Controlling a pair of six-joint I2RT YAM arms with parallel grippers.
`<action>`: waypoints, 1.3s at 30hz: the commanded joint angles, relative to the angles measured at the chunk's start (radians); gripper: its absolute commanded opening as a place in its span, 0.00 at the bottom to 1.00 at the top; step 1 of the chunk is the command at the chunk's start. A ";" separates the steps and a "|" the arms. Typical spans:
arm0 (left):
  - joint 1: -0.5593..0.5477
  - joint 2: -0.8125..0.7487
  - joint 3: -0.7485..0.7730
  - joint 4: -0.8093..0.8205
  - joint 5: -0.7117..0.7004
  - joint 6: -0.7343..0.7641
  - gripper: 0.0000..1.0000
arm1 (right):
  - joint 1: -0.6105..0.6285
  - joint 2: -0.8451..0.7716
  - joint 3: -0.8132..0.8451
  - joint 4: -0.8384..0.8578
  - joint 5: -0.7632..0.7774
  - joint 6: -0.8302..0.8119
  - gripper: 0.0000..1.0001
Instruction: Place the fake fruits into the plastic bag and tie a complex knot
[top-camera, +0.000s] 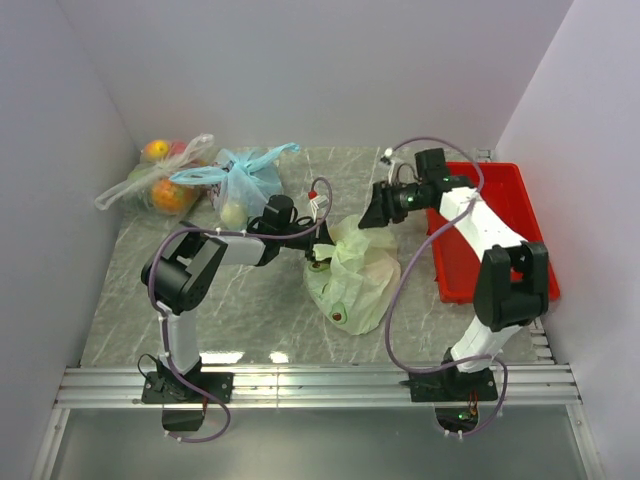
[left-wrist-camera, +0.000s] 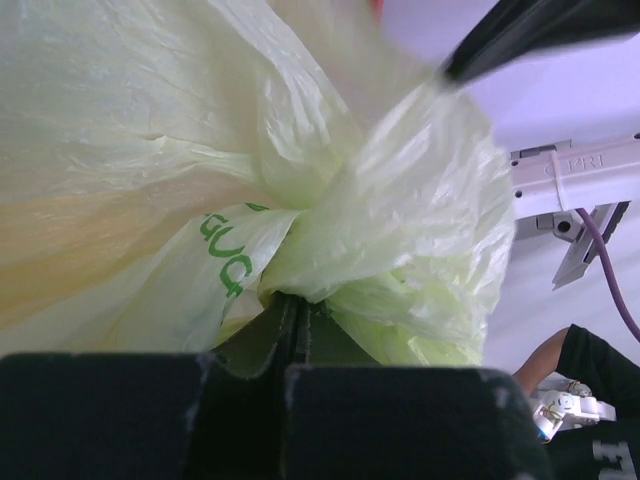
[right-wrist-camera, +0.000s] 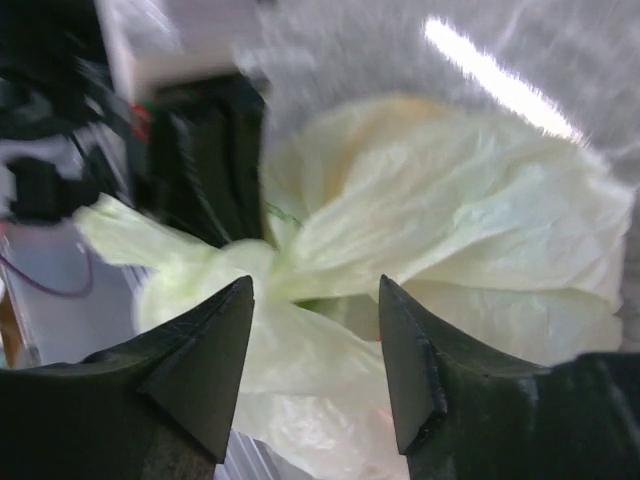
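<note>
Plastic bag (top-camera: 355, 278) lies mid-table at frame centre, just left of the red tray (top-camera: 505, 215). Its long axis runs top to bottom of the top view, leaning slightly right at the lower end. The bunched neck points to the upper end and the fat body to the lower. Left gripper (top-camera: 314, 254) has its jaws together, clamped on the gathered neck film. Right gripper (right-wrist-camera: 315, 335) hangs over the same bunch, jaws apart, nothing pinched. An orange tint shows through the film; contents can't be made out.

Green printed letters on the plastic bag (left-wrist-camera: 228, 262) are crumpled, not fully readable.
</note>
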 joint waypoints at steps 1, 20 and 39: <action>-0.003 -0.051 0.039 0.002 0.005 0.028 0.00 | 0.014 -0.002 -0.038 -0.127 0.050 -0.154 0.63; -0.083 0.010 0.031 0.284 0.151 -0.209 0.00 | 0.162 -0.073 -0.266 0.110 -0.003 0.047 0.85; -0.056 0.027 0.027 0.374 0.059 -0.225 0.00 | 0.090 -0.172 -0.083 -0.256 0.057 -0.197 0.96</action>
